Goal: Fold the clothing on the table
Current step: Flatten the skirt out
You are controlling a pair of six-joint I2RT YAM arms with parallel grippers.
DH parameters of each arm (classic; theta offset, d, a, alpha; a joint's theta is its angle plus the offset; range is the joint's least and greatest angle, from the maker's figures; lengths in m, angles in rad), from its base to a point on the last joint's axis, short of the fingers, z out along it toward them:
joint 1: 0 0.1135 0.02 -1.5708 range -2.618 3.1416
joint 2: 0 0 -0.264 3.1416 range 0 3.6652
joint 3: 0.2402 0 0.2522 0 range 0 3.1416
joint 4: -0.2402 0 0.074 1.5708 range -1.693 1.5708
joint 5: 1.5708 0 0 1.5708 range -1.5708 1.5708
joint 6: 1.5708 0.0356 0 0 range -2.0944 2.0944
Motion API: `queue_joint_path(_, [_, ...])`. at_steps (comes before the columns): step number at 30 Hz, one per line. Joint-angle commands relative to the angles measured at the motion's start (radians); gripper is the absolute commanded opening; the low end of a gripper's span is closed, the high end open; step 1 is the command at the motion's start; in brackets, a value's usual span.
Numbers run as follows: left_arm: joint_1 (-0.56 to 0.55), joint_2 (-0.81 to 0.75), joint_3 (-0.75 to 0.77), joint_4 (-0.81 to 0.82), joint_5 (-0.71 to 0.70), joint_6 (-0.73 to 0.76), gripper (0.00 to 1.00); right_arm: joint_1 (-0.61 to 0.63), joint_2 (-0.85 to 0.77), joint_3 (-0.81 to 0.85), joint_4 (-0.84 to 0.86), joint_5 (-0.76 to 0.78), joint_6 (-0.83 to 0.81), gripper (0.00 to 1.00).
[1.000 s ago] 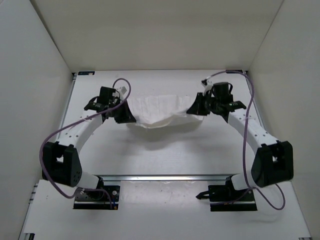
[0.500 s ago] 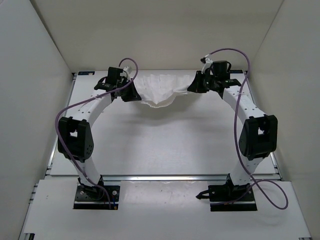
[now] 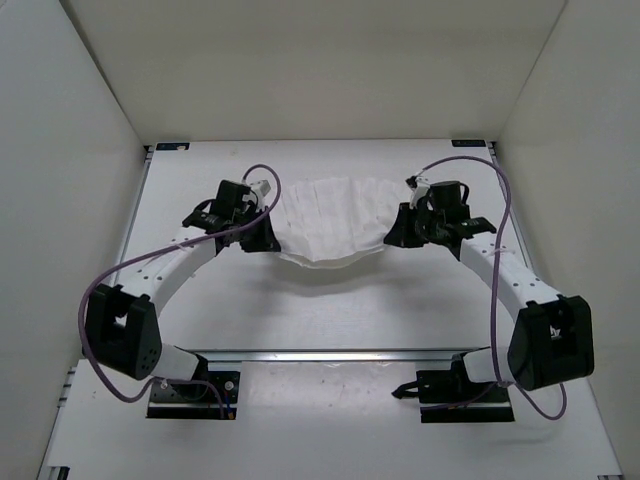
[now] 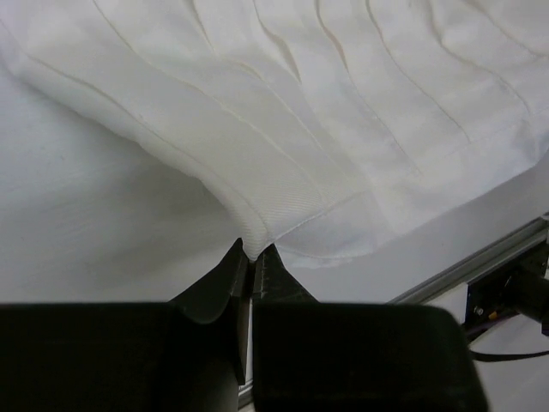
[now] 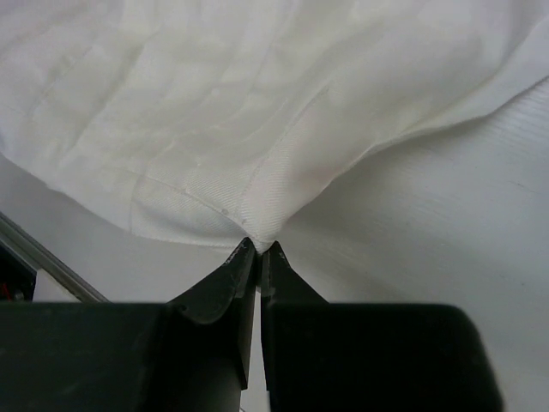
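The clothing (image 3: 333,218) is a thin white ribbed garment stretched between both arms over the middle of the table (image 3: 320,310), its near edge sagging in a curve. My left gripper (image 3: 268,236) is shut on the garment's left corner; in the left wrist view the clothing (image 4: 283,129) bunches into the gripper (image 4: 251,253). My right gripper (image 3: 396,232) is shut on the right corner; in the right wrist view the clothing (image 5: 249,129) gathers into the gripper (image 5: 258,247).
White walls enclose the table on three sides. A metal rail (image 3: 330,355) runs along the near edge, with both arm bases (image 3: 195,392) (image 3: 465,392) on the near side of it. Purple cables (image 3: 505,210) loop from each wrist.
Both arms have swung from the far edge back toward the near side, carrying the garment with them. It now hangs flatter and wider between the grippers. Both grips have stayed shut.
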Motion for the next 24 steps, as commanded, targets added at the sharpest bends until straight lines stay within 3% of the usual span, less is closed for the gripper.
queue_joint_path(1, [0.056, -0.005, 0.017, 0.042, 0.012, -0.005, 0.00, -0.029, -0.005, 0.008, 0.060, 0.022, 0.013, 0.00])
queue_joint_path(3, [0.085, 0.087, 0.117, 0.047, 0.023, 0.002, 0.00, -0.070, 0.103, 0.164, 0.014, 0.023, -0.009, 0.00])
queue_joint_path(4, [0.105, 0.125, 0.237, 0.039, 0.044, -0.003, 0.00, -0.081, 0.139, 0.224, -0.010, 0.025, -0.024, 0.00])
queue_joint_path(5, [0.108, 0.214, 0.309, 0.015, 0.052, 0.008, 0.00, -0.099, 0.221, 0.370, -0.071, 0.022, -0.047, 0.00])
queue_joint_path(7, [0.122, 0.383, 0.660, -0.057, 0.069, 0.028, 0.00, -0.115, 0.349, 0.741, -0.177, 0.067, -0.090, 0.00])
queue_joint_path(8, [0.122, 0.425, 0.868, -0.109, 0.048, 0.032, 0.00, -0.116, 0.419, 0.842, -0.245, 0.098, -0.099, 0.00])
queue_joint_path(9, [0.119, 0.484, 0.963, -0.149, 0.022, 0.040, 0.00, -0.116, 0.482, 1.030, -0.303, 0.118, -0.107, 0.00])
queue_joint_path(10, [0.117, 0.524, 1.146, -0.163, -0.009, 0.037, 0.00, -0.116, 0.495, 1.150, -0.299, 0.179, -0.096, 0.00])
queue_joint_path(11, [0.134, 0.523, 1.202, -0.136, -0.002, 0.029, 0.00, -0.127, 0.486, 1.159, -0.272, 0.178, -0.087, 0.00])
queue_joint_path(13, [0.158, 0.401, 1.116, 0.011, 0.036, -0.001, 0.00, -0.113, 0.359, 1.069, -0.122, 0.207, -0.087, 0.00])
queue_joint_path(15, [0.134, 0.258, 0.855, 0.196, -0.125, 0.024, 0.00, -0.077, 0.247, 0.930, -0.017, 0.312, -0.148, 0.00])
queue_joint_path(16, [0.122, 0.170, 0.803, 0.233, -0.178, 0.057, 0.00, -0.054, 0.172, 0.827, 0.032, 0.401, -0.173, 0.00])
queue_joint_path(17, [0.105, 0.114, 0.718, 0.229, -0.224, 0.064, 0.00, -0.056, 0.149, 0.730, 0.052, 0.402, -0.182, 0.00])
queue_joint_path(21, [0.094, -0.021, 0.374, 0.212, -0.174, 0.080, 0.00, -0.130, 0.002, 0.373, 0.092, 0.244, -0.102, 0.00])
queue_joint_path(24, [0.057, -0.116, 0.104, 0.223, -0.140, 0.048, 0.00, -0.078, -0.080, 0.199, 0.042, 0.287, -0.082, 0.00])
